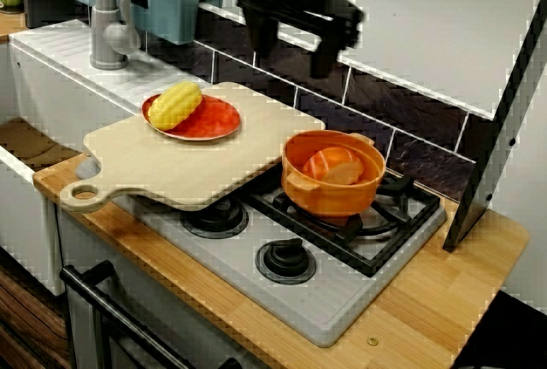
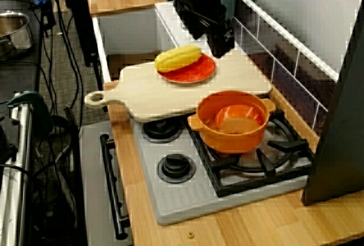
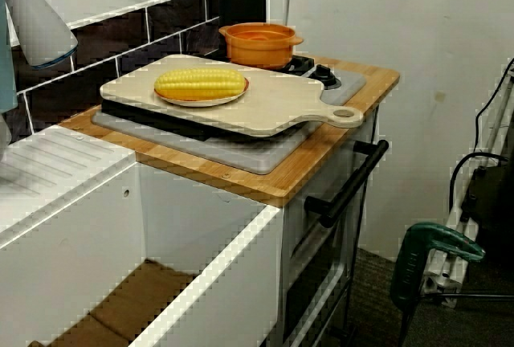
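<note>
In the front view my black gripper (image 1: 291, 60) hangs open and empty, high over the back edge of the wooden cutting board (image 1: 179, 168). A yellow corn cob (image 1: 175, 104) lies on a red plate (image 1: 214, 121) on that board, below and to the left of the gripper. An orange pot (image 1: 332, 177) holding an orange-pink piece of food (image 1: 332, 166) stands on the back right burner, below and to the right. From the stove's end, the gripper (image 2: 209, 38) hovers just behind the plate (image 2: 190, 70) and the corn (image 2: 178, 58). The sink-side view shows only the arm's bottom edge at the top.
The board overhangs the grey stove (image 1: 325, 292) and its left burners. A grey faucet (image 1: 107, 36) stands by the white sink (image 3: 120, 267) at the left. A dark panel (image 1: 496, 130) leans at the counter's right end. An oven handle (image 3: 349, 182) sticks out in front.
</note>
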### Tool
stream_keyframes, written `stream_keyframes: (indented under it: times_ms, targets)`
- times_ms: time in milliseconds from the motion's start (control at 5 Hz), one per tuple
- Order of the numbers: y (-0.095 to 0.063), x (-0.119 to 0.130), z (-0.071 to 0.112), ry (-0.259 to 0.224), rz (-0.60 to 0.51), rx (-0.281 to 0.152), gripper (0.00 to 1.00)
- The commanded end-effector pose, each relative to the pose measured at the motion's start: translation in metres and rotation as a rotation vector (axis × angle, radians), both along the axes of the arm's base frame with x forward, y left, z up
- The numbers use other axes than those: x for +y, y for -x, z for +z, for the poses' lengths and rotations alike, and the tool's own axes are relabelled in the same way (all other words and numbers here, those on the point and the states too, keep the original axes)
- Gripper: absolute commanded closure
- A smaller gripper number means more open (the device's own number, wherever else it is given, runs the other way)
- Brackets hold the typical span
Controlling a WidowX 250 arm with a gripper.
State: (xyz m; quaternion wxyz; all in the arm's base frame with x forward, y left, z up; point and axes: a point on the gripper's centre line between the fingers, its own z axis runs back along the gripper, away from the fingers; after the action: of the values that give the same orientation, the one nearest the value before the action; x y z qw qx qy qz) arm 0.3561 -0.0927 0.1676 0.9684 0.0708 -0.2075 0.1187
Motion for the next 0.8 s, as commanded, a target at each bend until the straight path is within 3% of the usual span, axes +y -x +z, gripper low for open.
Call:
stream_keyframes:
  times_ms: [0,200,600]
  targets:
    - [-0.015,-0.016,-0.013,0.058,-0.093,0.051,0.00]
    - [-0.020,-0.012,-0.019,0.101,-0.129,0.045,0.00]
    - [-0.031,-0.004,-0.039,0.099,-0.158,0.070,0.00]
